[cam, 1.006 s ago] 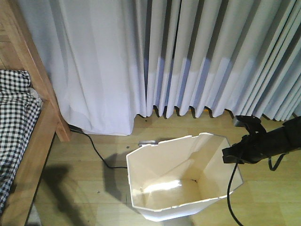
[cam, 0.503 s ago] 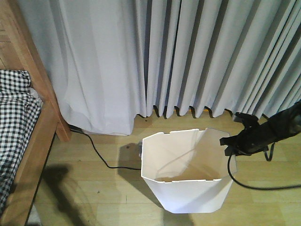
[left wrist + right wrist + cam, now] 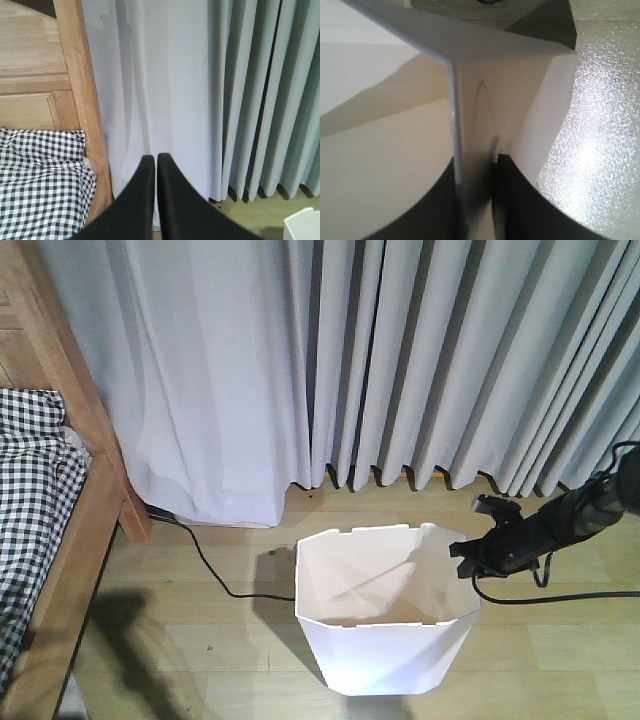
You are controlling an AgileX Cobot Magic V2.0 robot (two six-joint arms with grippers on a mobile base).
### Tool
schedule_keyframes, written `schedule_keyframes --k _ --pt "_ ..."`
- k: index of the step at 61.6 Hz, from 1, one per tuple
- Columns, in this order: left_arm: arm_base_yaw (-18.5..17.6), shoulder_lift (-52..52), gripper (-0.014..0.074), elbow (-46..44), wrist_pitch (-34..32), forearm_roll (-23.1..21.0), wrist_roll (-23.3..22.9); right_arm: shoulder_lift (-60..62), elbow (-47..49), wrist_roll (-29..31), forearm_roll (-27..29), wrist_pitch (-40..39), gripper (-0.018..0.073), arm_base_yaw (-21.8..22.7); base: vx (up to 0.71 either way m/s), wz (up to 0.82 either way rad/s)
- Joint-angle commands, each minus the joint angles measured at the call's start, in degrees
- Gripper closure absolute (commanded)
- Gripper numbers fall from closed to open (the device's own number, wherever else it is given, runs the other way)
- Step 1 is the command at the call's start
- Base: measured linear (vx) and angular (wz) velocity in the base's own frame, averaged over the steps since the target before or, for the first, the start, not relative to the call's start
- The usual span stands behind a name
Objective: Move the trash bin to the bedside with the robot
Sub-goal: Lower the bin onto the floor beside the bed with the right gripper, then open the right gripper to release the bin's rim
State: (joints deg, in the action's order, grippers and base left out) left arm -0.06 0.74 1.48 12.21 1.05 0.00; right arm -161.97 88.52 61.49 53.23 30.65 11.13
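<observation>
Bin: the trash bin [image 3: 385,640] stands upright on the floor [image 3: 200,660], in front of the curtain [image 3: 400,360].
Bed: the bed frame [image 3: 95,500] lies at the far left, well apart from the bin, with the checked bedding [image 3: 30,500] on it.
Cable: a floor cable [image 3: 205,565] runs between the bed frame's foot and the bin.
Right claw [image 3: 462,552]: at the bin's right rim, its jaws astride the wall.
Left claw [image 3: 151,165]: before the curtain, right of the bed frame.

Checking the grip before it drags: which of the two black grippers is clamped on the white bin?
The right black gripper, pinching the white plastic bin's rim wall; the left black gripper is shut on nothing.
</observation>
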Motion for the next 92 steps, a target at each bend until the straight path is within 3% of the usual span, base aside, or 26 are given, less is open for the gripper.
schedule_keyframes --k 1,38,71,92 --pt "-0.13 0.82 0.0603 1.08 -3.92 -0.23 0.00 2.21 4.05 -0.62 2.69 7.72 0.0548 0.16 0.00 0.00" --pt "-0.13 0.82 0.0603 1.08 -3.92 -0.23 0.00 -12.76 20.14 -0.52 3.40 12.66 0.0533 0.16 0.00 0.00" --pt "-0.13 0.82 0.0603 1.08 -3.92 -0.23 0.00 -15.19 21.86 -0.08 3.37 10.59 0.0496 0.16 0.00 0.00" --pt "-0.13 0.82 0.0603 1.08 -3.92 -0.23 0.00 -15.19 21.86 -0.08 2.87 10.77 0.0384 0.16 0.00 0.00"
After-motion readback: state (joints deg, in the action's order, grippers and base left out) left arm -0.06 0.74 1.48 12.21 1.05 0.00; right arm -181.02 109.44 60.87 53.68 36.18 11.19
